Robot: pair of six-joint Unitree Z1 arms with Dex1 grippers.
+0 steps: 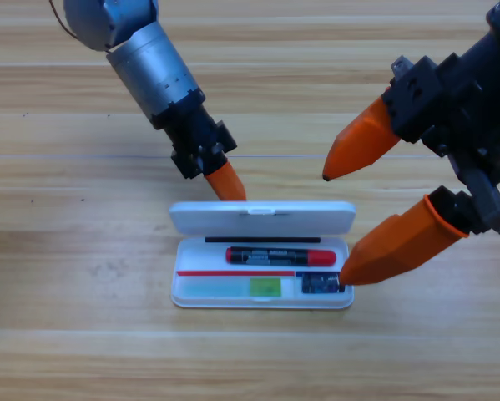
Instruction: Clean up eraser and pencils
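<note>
The white case [262, 288] is lying open on the wooden table [66, 334], its lid [262, 217] folded back toward the arms. The left gripper [226, 180] is pointing down just behind the lid's far edge, its orange tip sitting at or right beside the lid's rim; whether its jaws are apart or together cannot be told, since only one orange tip is showing. Nothing is lying between that tip and the lid.

The right gripper [333, 230] is hanging large at the case's right end with its jaws spread wide and nothing between them. The lower jaw is reaching toward the case's right edge, its tip high above the bottom-right compartment; the upper jaw is standing well above and behind the lid's right corner. The lid's right corner is lying far below the two jaws.

The pencil [280, 256] is lying flat inside the tray, lengthwise, far below and left of the lower right jaw's tip and in front of the left gripper's tip, with the lid between them. It is showing a black printed body with red ends. A small dark eraser [318, 284] is sitting in the compartment far below the lower jaw's tip; a green patch [265, 287] is lying left of it.
</note>
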